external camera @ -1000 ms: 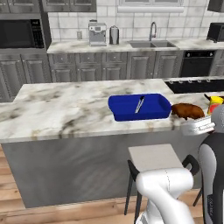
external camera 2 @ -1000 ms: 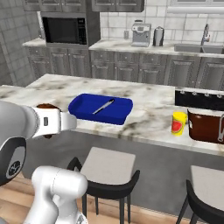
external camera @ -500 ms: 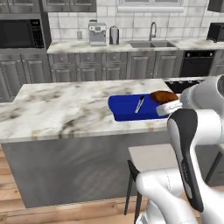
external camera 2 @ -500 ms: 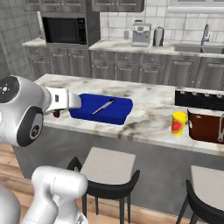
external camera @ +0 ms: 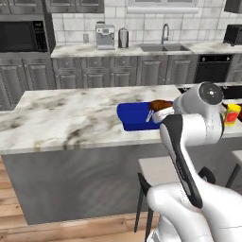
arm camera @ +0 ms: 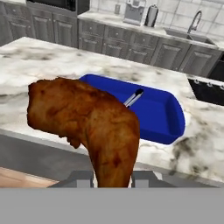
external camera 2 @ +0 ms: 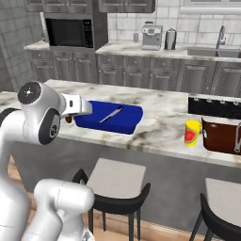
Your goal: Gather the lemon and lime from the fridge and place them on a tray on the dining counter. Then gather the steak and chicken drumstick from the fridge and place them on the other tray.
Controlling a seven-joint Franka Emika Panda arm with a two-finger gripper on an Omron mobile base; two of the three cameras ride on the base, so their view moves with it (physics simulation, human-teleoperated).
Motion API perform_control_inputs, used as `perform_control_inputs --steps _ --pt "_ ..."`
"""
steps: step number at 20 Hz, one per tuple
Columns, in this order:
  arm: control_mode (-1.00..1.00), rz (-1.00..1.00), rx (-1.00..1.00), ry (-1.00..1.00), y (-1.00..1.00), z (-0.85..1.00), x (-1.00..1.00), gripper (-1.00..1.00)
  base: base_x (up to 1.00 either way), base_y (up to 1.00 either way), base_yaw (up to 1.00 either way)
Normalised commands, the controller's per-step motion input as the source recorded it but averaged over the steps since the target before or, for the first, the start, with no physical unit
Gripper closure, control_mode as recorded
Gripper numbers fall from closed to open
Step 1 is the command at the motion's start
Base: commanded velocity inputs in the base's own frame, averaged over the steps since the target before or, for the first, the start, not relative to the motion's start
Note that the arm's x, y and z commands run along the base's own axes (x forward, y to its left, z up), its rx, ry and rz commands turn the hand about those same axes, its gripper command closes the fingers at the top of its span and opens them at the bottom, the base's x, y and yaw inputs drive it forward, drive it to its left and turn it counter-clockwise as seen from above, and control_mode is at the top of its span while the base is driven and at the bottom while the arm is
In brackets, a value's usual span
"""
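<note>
Across the middle of the kitchen runs the long marble surface (external camera: 71, 118), with black-backed stools (external camera 2: 115, 186) in front and grey cabinets, a microwave (external camera 2: 70, 32), a coffee machine (external camera: 105, 37) and a sink (external camera: 163, 47) along the back wall. On the surface sit the blue tray (external camera 2: 122, 123) holding a metal utensil (external camera 2: 111, 114), a yellow cup (external camera 2: 191, 132) and the red-brown tray (external camera 2: 221, 136) further right. The arm bends forward at the near edge, its end effector (arm camera: 113, 177) clenched on the chicken drumstick (arm camera: 87, 120), which hangs just beside the blue tray's near end.
</note>
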Motion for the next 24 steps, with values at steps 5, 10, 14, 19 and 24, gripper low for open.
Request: perform_control_inputs --steps 5,10,14,19,24 --pt "-1.0 0.03 0.0 0.03 0.0 -0.31 0.29 1.0 0.0 0.0 0.0" --pt "-1.0 0.0 0.0 0.12 0.0 -0.14 0.32 1.0 0.0 0.0 0.0" --pt "-1.0 0.0 0.0 0.18 0.0 0.0 0.38 1.0 0.0 0.0 0.0" --pt "-1.0 0.0 0.0 0.17 0.02 -0.1 0.43 1.0 0.0 0.0 0.0" --pt "-1.0 0.0 0.0 0.06 0.01 -0.33 0.43 1.0 0.0 0.0 0.0"
